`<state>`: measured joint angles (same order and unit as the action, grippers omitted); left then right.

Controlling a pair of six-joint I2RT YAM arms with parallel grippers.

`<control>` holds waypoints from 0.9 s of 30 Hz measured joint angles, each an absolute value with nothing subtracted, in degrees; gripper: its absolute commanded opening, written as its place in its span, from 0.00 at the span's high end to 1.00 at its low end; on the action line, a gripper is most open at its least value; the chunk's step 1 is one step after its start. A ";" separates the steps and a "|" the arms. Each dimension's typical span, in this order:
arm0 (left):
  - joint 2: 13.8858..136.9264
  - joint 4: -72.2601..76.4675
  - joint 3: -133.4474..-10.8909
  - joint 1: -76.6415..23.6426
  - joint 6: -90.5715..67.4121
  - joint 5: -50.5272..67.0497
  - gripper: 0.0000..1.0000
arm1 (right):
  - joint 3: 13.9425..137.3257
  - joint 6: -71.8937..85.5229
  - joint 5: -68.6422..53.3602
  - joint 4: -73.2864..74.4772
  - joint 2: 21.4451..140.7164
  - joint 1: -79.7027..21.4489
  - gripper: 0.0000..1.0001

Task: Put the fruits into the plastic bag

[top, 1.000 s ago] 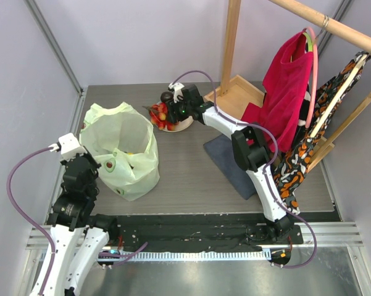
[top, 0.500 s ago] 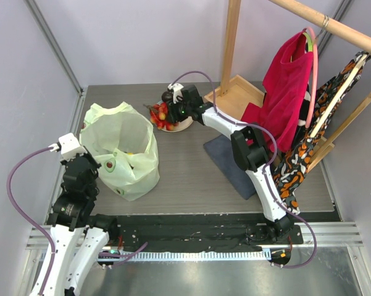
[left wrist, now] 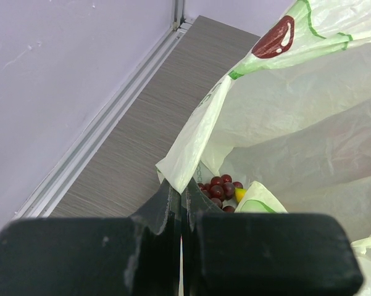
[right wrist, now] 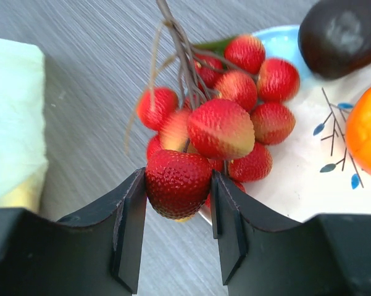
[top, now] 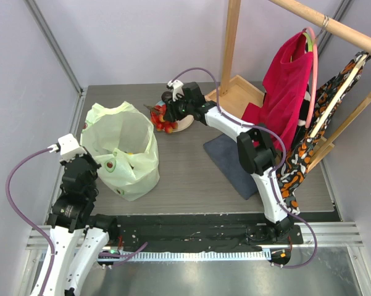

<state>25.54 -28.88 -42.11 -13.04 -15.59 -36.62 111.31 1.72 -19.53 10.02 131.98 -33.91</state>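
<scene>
The pale green plastic bag (top: 120,148) with avocado prints stands open at the left. My left gripper (left wrist: 183,196) is shut on the bag's rim (left wrist: 191,148) and holds it up. Inside lie dark purple grapes (left wrist: 219,187) and something yellow (left wrist: 240,194). My right gripper (right wrist: 179,213) is shut on one berry of a red strawberry bunch (right wrist: 219,126) on a brown stem, lifted at the edge of the white plate (right wrist: 296,185). An orange (right wrist: 365,129) and a dark round fruit (right wrist: 341,36) lie on the plate. In the top view the bunch (top: 162,118) hangs under the right gripper (top: 170,111).
A wooden rack (top: 231,49) with a tray base stands to the right of the plate. A red cloth (top: 284,92) and a patterned cloth (top: 308,148) hang at the right. A dark grey mat (top: 225,160) lies right of centre. Grey walls close the left and back.
My right gripper has risen and shifted slightly left from the plate, carrying the strawberry bunch with it. The left arm and the bag have not moved.
</scene>
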 measured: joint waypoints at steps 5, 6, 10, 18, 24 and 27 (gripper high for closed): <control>24.99 -28.88 -42.11 -13.04 -15.57 -36.38 1.00 | 108.25 2.22 -19.75 8.38 128.03 -34.02 0.99; 24.93 -28.88 -42.11 -13.04 -15.59 -36.38 1.00 | 107.48 2.33 -19.77 8.05 127.24 -34.02 0.99; 24.60 -28.88 -42.11 -13.04 -15.59 -36.38 1.00 | 104.51 2.98 -19.79 6.98 124.05 -34.04 0.99; 24.14 -28.88 -42.11 -13.04 -15.59 -36.36 1.00 | 98.17 3.99 -19.77 4.23 116.40 -34.04 0.99; 23.73 -28.91 -42.11 -13.04 -15.59 -36.38 1.00 | 95.15 4.64 -17.96 2.52 111.66 -34.06 0.99; 23.49 -28.91 -42.11 -13.04 -15.62 -36.38 1.00 | 94.19 4.58 -15.22 2.13 109.86 -34.06 0.99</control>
<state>23.49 -28.91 -42.11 -13.04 -15.62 -36.38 94.19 4.58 -15.22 2.13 109.86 -34.06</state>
